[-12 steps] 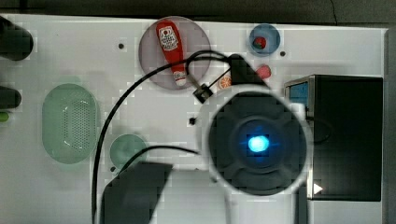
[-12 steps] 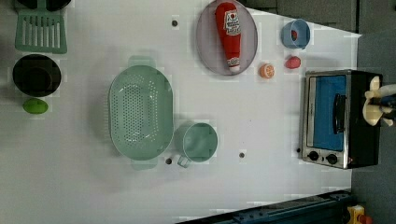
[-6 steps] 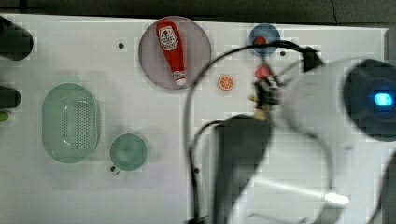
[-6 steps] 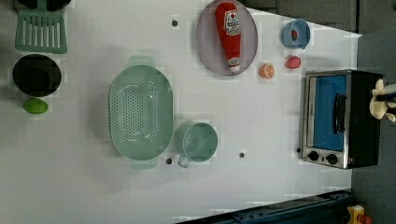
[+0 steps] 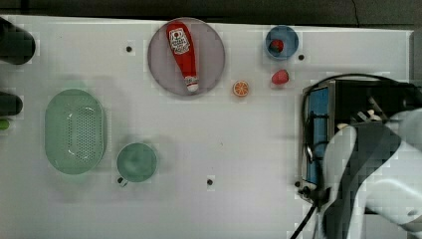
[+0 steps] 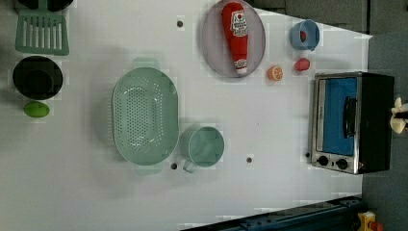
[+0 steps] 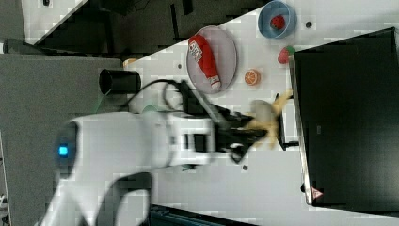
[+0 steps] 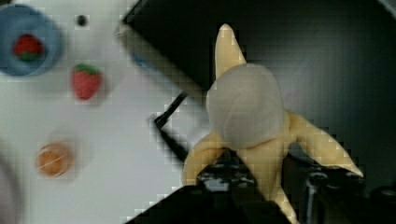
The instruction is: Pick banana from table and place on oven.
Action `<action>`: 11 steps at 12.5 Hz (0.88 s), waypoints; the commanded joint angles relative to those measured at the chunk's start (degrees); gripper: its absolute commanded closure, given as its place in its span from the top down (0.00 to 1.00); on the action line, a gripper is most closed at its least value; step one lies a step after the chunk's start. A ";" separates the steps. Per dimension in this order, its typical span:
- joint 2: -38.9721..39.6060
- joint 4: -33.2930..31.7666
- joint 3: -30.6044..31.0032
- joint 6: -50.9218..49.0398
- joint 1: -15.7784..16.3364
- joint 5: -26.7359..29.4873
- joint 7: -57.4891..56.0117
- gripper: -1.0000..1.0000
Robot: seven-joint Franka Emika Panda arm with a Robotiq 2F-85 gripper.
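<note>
The pincer (image 7: 251, 134) is clamped on the banana (image 8: 245, 121), held in the air above the oven (image 7: 348, 117) by its door edge. It looks light and soft; gripping its peeled lower body seems safest.

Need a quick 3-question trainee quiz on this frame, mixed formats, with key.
1. True or false: the banana is lying on the table.
2. What lies on the round plate: A) an orange slice, B) a ketchup bottle, C) a strawberry?
3. Fill in: the pincer carries the banana by the ____.

Key: 1 false, the pincer holds it in the air; 2 B, the ketchup bottle; 3 lower body.
</note>
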 commanded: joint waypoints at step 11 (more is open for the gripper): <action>7.99 0.90 -5.70 7.47 -0.48 2.77 -17.64 0.84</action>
